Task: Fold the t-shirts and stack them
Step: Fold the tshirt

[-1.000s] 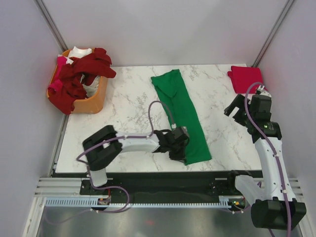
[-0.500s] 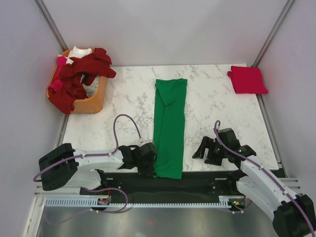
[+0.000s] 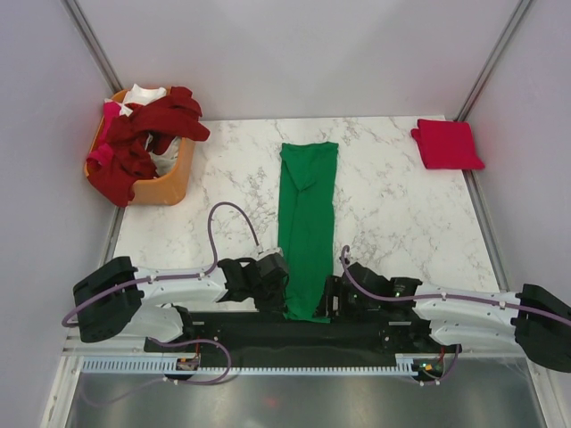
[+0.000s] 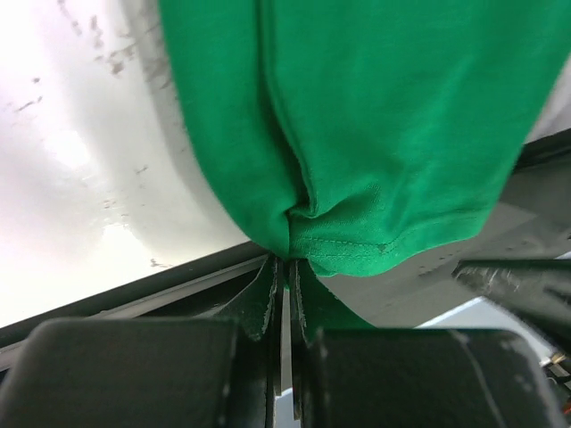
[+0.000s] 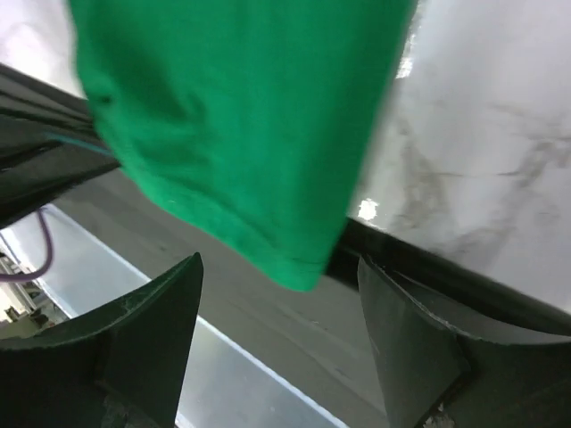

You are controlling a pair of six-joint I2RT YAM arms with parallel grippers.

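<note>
A bright green t-shirt (image 3: 308,214), folded into a long narrow strip, lies down the middle of the marble table (image 3: 401,232), and its near hem hangs over the front edge. My left gripper (image 3: 282,291) is shut on the hem's near left corner. In the left wrist view the cloth (image 4: 375,116) bunches into the pinched fingertips of the left gripper (image 4: 285,263). My right gripper (image 3: 332,301) is open at the near right corner. In the right wrist view that corner of the cloth (image 5: 241,116) hangs between the spread fingers of the right gripper (image 5: 278,260), touching neither.
A folded bright red t-shirt (image 3: 446,144) lies at the far right corner. An orange basket (image 3: 171,183) at the far left holds dark red shirts (image 3: 147,134) with white and pink cloth under them. Black rails run below the table's front edge.
The green shirt was pulled straight and toward the near edge. My right arm swung from the far right down to the shirt's near right corner, and its jaws narrowed a little. The left gripper stayed shut.
</note>
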